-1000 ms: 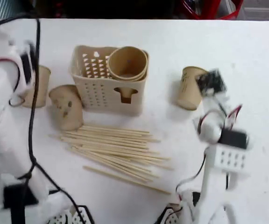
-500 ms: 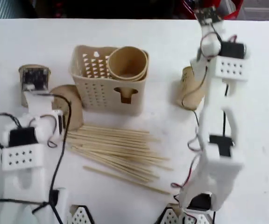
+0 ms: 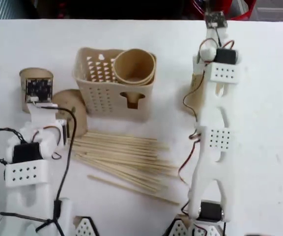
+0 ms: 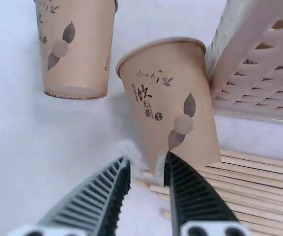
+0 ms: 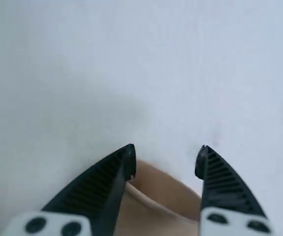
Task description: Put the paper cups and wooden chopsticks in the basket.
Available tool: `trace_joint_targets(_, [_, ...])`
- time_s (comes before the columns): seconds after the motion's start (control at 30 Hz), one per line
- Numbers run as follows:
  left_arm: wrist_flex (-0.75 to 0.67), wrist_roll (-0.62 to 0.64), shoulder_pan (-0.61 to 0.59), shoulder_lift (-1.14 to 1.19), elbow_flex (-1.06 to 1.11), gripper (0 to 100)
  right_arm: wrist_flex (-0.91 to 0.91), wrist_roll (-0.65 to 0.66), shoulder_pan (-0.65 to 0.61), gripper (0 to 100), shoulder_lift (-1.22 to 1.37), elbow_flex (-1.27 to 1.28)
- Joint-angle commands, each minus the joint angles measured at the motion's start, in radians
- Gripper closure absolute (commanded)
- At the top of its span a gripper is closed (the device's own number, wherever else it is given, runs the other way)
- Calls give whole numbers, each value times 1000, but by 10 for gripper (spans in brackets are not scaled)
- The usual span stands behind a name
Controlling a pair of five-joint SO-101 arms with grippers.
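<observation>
Left pincer (image 4: 144,164) barely parted beside tipped tan paper cup (image 4: 171,98); right pincer (image 5: 166,157) spread over second cup (image 5: 156,196) — white tabletop (image 5: 156,59) ahead; cream perforated basket (image 3: 107,98) holds third cup (image 3: 134,66).

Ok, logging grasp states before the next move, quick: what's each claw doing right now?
Left claw: slightly open, empty, just short of a printed cup.
Right claw: open, empty, over a second cup.

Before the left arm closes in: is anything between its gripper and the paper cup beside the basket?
Nothing visible. The left gripper is open right at the paper cup; the chopsticks lie beside it.
</observation>
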Motion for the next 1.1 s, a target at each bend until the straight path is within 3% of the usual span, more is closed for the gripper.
trace_joint_targets(0.0, [-25,-11,13,-22,-5,867,134,-8,-4,797,-12,-107])
trace_joint_targets(0.27, [-25,-9,13,-22,-5,867,182,2,22,899,-180,55])
trace_joint_targets(0.6, [-25,-9,13,-22,-5,867,180,239,18,903,-656,835])
trace_joint_targets(0.87, [-25,-9,10,-22,-6,867,180,318,79,903,-955,1126])
trace_joint_targets(1.07, [-25,-9,10,-25,-8,867,180,451,191,903,-1115,1396])
